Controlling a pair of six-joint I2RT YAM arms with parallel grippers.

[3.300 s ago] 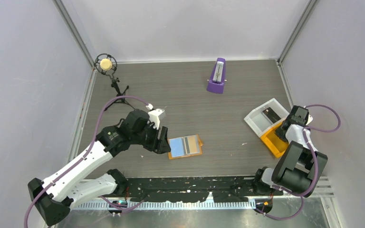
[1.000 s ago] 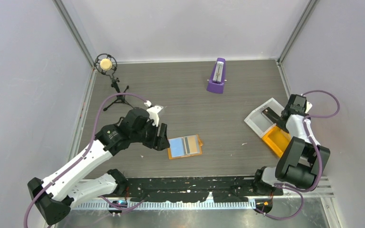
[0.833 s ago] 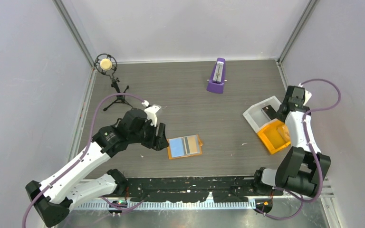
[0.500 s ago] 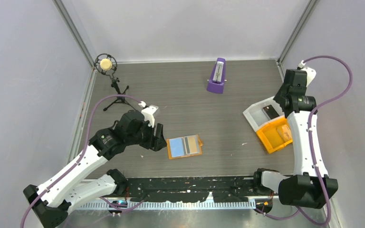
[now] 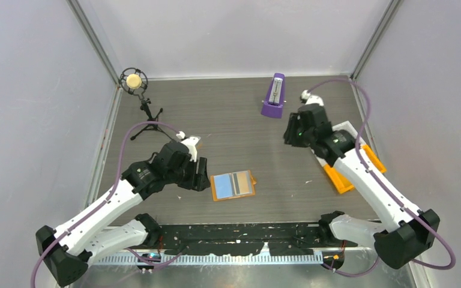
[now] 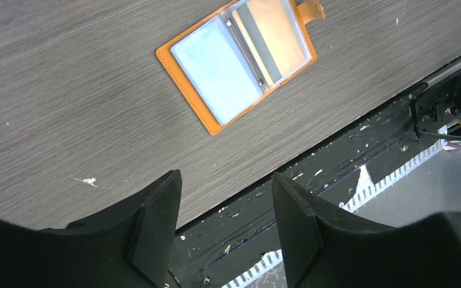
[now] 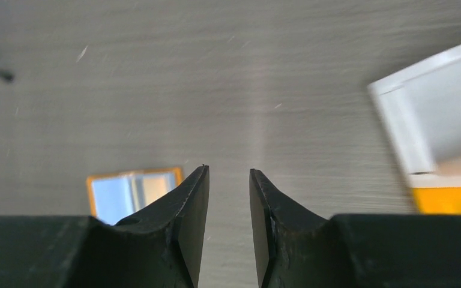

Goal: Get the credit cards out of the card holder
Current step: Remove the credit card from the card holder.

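Observation:
The orange card holder (image 5: 234, 185) lies open and flat on the table near the front. A light blue credit card (image 5: 222, 186) fills its left pocket and a grey-striped one (image 5: 238, 183) sits beside it. My left gripper (image 5: 203, 176) hovers just left of the holder, open and empty; its wrist view shows the card holder (image 6: 240, 60) ahead of the left gripper (image 6: 227, 198). My right gripper (image 5: 290, 134) hangs over the table's middle right, its jaws a narrow gap apart with nothing between them. The right wrist view has the card holder (image 7: 133, 191) behind the left finger of the right gripper (image 7: 229, 174).
A purple metronome (image 5: 273, 96) stands at the back centre. A white bin (image 5: 340, 128) and an orange bin (image 5: 341, 179) sit at the right, partly under my right arm. A microphone on a tripod (image 5: 134, 81) stands at the back left. The table's front edge (image 6: 336, 129) is close to the holder.
My right arm has swung left from over the bins to the table's middle right, and its jaws have parted a little. The left arm has barely shifted.

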